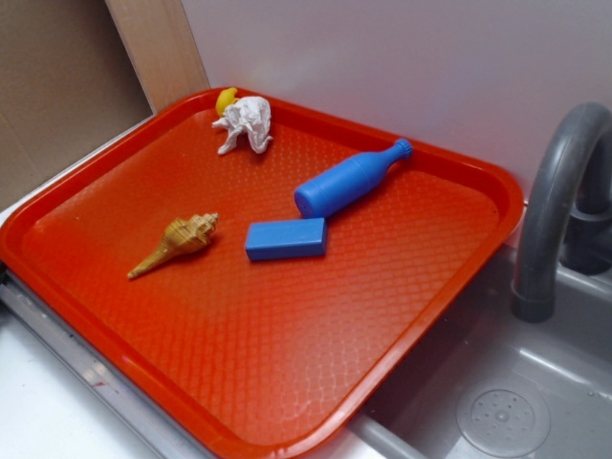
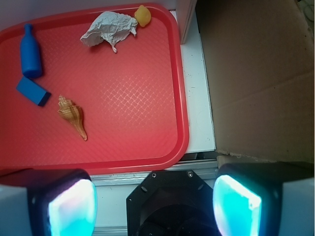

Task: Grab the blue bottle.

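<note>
The smooth blue plastic bottle [image 1: 349, 181] [image 2: 30, 52] lies on its side in the upper middle of the exterior frame, on the red textured plastic tray [image 1: 287, 382] [image 2: 138, 118], just above a flat blue rectangular block [image 1: 286, 239] [image 2: 33, 91]. In the wrist view the gripper [image 2: 155, 204] hangs at the bottom edge, jaws spread wide and empty, well apart from the bottle at upper left.

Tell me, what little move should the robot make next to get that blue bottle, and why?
Probably travel across the tray toward the blue bottle. The open pincer sits off the red tray's near edge, empty, while the bottle lies on its side at the far corner, beside the blue block. It must get above the bottle before lowering.
</note>
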`<state>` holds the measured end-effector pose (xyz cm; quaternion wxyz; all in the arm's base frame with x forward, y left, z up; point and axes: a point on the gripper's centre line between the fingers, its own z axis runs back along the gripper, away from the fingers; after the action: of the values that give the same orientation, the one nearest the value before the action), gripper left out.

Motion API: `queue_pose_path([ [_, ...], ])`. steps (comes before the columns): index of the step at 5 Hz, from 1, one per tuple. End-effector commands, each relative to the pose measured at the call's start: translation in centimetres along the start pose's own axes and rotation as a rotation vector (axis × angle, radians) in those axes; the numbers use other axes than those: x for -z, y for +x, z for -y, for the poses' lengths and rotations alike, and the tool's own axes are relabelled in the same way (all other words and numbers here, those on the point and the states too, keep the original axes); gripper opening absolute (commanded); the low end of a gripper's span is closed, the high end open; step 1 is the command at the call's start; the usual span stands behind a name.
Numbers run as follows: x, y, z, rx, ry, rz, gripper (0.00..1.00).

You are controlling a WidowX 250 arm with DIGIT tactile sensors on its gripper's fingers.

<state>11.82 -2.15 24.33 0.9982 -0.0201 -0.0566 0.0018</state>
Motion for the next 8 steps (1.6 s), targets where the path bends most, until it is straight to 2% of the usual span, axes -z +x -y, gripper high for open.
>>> queue_pose_path([
  [1,0.0,0.0,0.0,0.0,0.0,0.0,1.0],
  [2,0.6,2.5,3.0,-0.027,-0.015,0.031,1.0],
  [3,1.2,5.6,7.5,-0.024,-0.039,0.131,1.0],
  [4,2.0,7.8,11.8,0.012,-0.09,0.178,1.0],
  [5,3.3,10.4,15.3,0.03,-0.136,0.183,1.0],
  [7,9.1,13.4,21.2,0.16,-0.077,0.131,1.0],
  [8,11.6,13.2,23.5,0.19,-0.074,0.101,1.0],
])
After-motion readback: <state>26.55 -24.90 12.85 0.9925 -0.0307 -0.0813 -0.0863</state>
